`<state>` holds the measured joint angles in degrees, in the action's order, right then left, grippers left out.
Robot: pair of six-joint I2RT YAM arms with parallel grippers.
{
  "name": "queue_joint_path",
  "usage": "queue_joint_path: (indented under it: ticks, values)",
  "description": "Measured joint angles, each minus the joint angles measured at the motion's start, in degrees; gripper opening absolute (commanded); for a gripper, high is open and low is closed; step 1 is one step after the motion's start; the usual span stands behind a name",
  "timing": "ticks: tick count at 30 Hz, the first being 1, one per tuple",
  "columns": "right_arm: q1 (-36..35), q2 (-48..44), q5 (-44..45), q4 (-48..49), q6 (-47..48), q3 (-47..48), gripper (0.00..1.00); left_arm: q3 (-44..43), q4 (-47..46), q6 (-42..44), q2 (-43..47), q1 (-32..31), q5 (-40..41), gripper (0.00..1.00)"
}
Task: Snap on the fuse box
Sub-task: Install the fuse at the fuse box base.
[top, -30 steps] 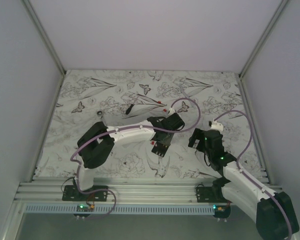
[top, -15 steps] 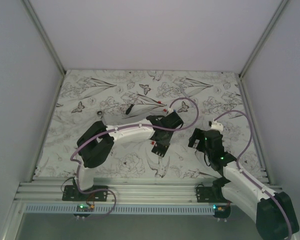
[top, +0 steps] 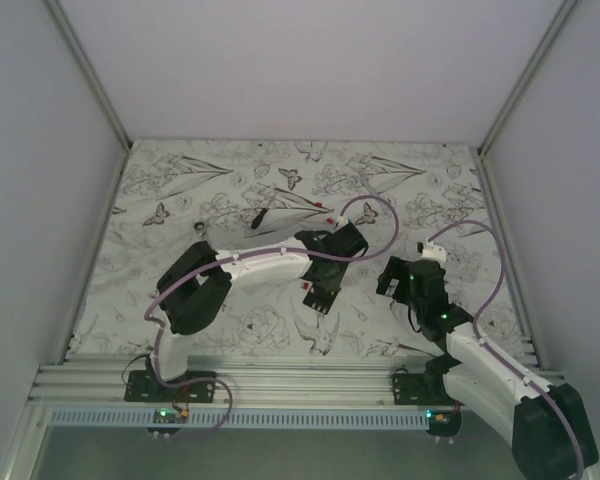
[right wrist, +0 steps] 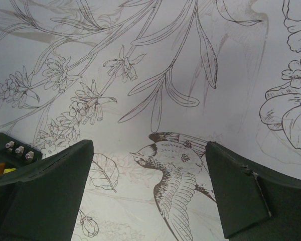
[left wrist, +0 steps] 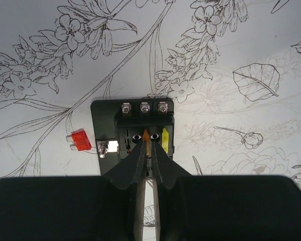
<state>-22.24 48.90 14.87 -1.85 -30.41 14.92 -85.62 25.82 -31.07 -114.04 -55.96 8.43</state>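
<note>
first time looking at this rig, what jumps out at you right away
The small black square plastic fuse box lies flat on the flower-printed white table, mid-table in the top view, with the left jaws nearly shut on a small orange fuse over its slots. A loose red fuse lies beside the box, and the right jaws hang wide open and empty above a printed bird.

Bright, diffuse light, with only a faint soft shadow around the fuse box [left wrist: 106,120], which is sharp. Below it the left gripper [left wrist: 147,144] is dark and blurred — the top view is soft and grainy.
</note>
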Motion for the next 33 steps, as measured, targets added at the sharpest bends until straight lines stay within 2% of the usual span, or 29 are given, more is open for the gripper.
queue_joint_path:
  ticks: [5, 15, 33]
  values:
    - [0.0, 0.0, 0.0, 0.0, 0.0, 0.0, 1.0, -0.3, 0.0, -0.1, -0.6, 0.1, 0.0, 0.1]
    - [0.0, 0.0, 0.0, 0.0, 0.0, 0.0, 1.0, -0.8, 0.3, -1.0, -1.1, 0.1, 0.0, 0.02]
    - [0.0, 0.1, -0.3, 0.2, 0.0, 0.0, 1.0, -4.7, 4.3, -4.0, -4.1, 0.3, -0.4, 0.0]
